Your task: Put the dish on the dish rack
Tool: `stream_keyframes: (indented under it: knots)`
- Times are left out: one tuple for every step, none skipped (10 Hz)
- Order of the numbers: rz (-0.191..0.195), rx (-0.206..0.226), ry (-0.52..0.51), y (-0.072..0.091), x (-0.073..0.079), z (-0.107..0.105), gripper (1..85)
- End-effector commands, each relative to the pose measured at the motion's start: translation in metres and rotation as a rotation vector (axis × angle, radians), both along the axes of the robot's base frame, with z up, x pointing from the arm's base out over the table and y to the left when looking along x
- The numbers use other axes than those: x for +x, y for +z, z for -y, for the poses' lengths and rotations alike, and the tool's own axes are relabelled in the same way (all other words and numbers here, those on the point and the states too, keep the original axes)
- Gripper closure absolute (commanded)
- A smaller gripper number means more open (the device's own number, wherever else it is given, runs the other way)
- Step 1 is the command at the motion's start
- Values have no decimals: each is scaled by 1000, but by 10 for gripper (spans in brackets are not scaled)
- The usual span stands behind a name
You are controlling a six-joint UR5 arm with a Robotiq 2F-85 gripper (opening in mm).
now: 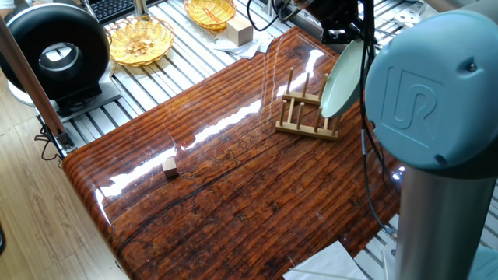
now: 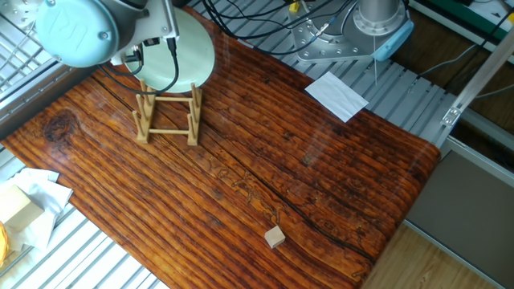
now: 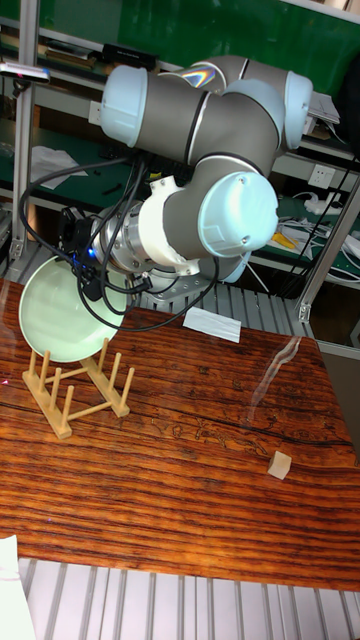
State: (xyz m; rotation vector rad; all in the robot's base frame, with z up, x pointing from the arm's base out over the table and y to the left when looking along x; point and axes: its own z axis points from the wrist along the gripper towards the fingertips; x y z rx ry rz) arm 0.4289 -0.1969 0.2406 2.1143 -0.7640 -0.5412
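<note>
Mint-green dish sits at the far left of your tall fixed view, standing on edge and tilted, its lower rim down among the pegs of the dish rack. You can't tell from any view whether the rim rests on the rack rails or hangs just above them. The hand is at the dish's upper right edge, behind cables; the fingers are clamped on the dish.

In the other fixed view, the dish leans over the back of the light-wood rack, with the arm's grey wrist and cables covering its upper left part. The rack stands upright on the dark striped wooden desk.

In one fixed view, the dish shows nearly edge-on, above the right end of the rack.

Right of the rack, well apart from it: a white sheet of paper at the desk's far edge and a small wooden cube near the front edge. The same cube sits right of centre in the tall view.

Off the desk: two yellow wicker baskets and a wooden block.
</note>
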Motion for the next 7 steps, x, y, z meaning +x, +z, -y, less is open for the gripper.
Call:
stream_keyframes:
  knots:
    - [-1,22,-1,-2,1,-4,847]
    - [2,19,-6,-2,1,-4,847]
    - [-7,10,-14,1,-1,-4,847]
    - [-11,6,-19,2,-1,-5,847]
    - [-15,-3,-20,4,0,-4,847]
    - [-14,-9,-21,5,1,-4,847]
    - [-14,-11,-23,5,1,-4,847]
